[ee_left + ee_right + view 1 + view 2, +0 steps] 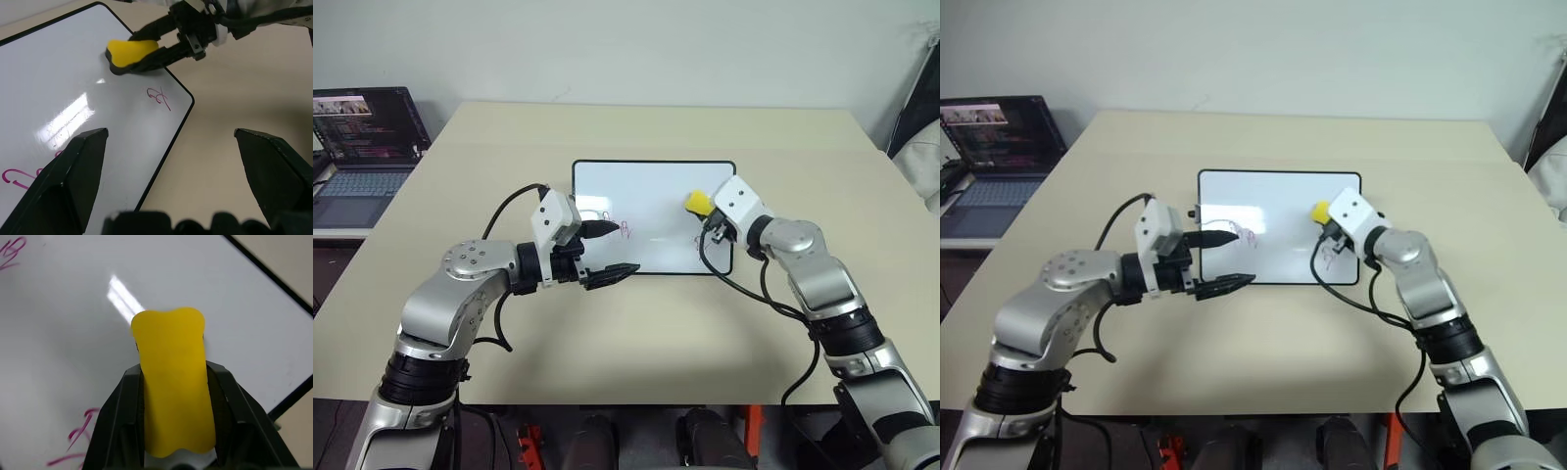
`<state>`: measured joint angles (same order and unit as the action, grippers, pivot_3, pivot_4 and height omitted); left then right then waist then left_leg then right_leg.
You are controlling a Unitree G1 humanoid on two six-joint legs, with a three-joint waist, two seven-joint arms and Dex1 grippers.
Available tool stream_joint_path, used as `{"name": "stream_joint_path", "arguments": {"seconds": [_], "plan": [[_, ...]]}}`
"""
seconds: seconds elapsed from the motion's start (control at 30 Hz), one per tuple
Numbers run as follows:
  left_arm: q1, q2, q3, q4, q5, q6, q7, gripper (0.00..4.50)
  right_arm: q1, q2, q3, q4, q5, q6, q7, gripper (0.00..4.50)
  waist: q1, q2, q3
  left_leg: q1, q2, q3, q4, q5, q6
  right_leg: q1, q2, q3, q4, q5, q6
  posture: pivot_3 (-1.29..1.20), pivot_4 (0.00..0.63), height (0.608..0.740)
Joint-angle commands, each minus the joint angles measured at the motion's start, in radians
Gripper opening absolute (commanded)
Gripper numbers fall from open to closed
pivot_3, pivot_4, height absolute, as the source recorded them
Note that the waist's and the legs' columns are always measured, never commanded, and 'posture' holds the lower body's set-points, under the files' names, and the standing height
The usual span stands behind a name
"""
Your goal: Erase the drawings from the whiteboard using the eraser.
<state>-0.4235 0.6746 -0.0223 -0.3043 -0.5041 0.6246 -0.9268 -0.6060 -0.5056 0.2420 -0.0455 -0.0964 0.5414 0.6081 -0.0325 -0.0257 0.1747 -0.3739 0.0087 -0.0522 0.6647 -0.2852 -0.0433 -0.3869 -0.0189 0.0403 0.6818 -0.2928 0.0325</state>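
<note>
Right wrist view shows your right tool [176,396] clamped on the eraser [173,377] over the whiteboard [646,186] on the surface, so press it flat and sweep toward the nearby drawings [78,435], while the left tool [607,253] waits open at the board's near-left edge.

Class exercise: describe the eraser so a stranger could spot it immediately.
On the beige table lies a black-framed whiteboard. Over its right part, the right gripper clamps the eraser in its jaws. It is the one bright yellow block there.
</note>
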Motion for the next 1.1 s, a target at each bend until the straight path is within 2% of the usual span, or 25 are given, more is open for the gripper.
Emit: {"name": "stream_joint_path", "arguments": {"seconds": [0.03,0.27,0.33,0.63,0.77,0.9,1.1], "plan": [[-0.008,-0.004,0.004,-0.022,-0.004,-0.018,-0.001,4.50,0.028,-0.046,0.041,-0.025,-0.041,0.024,0.037,1.31,0.000,0.000,0.000,0.000,0.000,0.000,0.000,0.000,0.000,0.000,0.000,0.000,0.000,0.000,0.000,0.00,0.150,0.740],[0.003,-0.009,-0.003,-0.032,-0.008,-0.018,0.002,4.50,-0.083,0.019,-0.051,0.095,-0.107,-0.131,-0.206,1.31,-0.006,0.000,0.000,0.000,0.001,0.002,0.000,0.000,0.000,-0.001,0.000,0.000,0.000,0.001,0.000,0.00,0.150,0.740],[0.009,-0.012,-0.004,-0.038,-0.009,-0.017,0.005,4.50,-0.078,0.022,-0.046,0.110,-0.106,-0.138,-0.200,1.31,-0.002,0.000,0.000,-0.001,0.000,0.001,0.000,0.000,0.000,-0.001,0.000,0.000,-0.001,0.001,0.000,0.00,0.150,0.740],[0.020,-0.014,0.003,-0.033,-0.007,-0.023,0.005,4.50,0.024,-0.068,0.047,0.031,-0.118,-0.094,0.016,1.31,0.000,0.000,0.000,-0.001,0.001,0.001,0.000,0.000,0.000,-0.001,0.000,0.001,-0.002,0.000,0.000,0.00,0.150,0.740],[0.017,-0.015,0.000,-0.025,-0.004,-0.030,0.001,4.50,0.015,-0.062,0.030,0.039,-0.131,-0.098,-0.012,1.31,-0.001,0.000,0.000,0.001,0.001,0.002,0.000,0.000,0.000,0.000,0.000,0.000,0.000,0.001,0.000,0.00,0.150,0.740],[0.017,-0.013,0.000,-0.020,-0.002,-0.036,-0.003,4.50,-0.036,-0.015,-0.032,0.086,-0.146,-0.175,-0.141,1.31,-0.003,0.000,0.000,0.002,0.001,0.003,0.000,0.000,0.000,0.000,0.000,0.001,0.000,0.001,0.000,0.00,0.150,0.740],[0.023,-0.009,0.003,-0.017,-0.001,-0.045,-0.005,4.50,0.047,-0.065,0.022,0.043,-0.138,-0.127,-0.020,1.31,0.000,0.000,0.000,0.000,0.000,0.002,0.000,0.000,0.000,0.000,0.000,0.001,-0.001,0.001,0.000,0.00,0.150,0.740]]}}
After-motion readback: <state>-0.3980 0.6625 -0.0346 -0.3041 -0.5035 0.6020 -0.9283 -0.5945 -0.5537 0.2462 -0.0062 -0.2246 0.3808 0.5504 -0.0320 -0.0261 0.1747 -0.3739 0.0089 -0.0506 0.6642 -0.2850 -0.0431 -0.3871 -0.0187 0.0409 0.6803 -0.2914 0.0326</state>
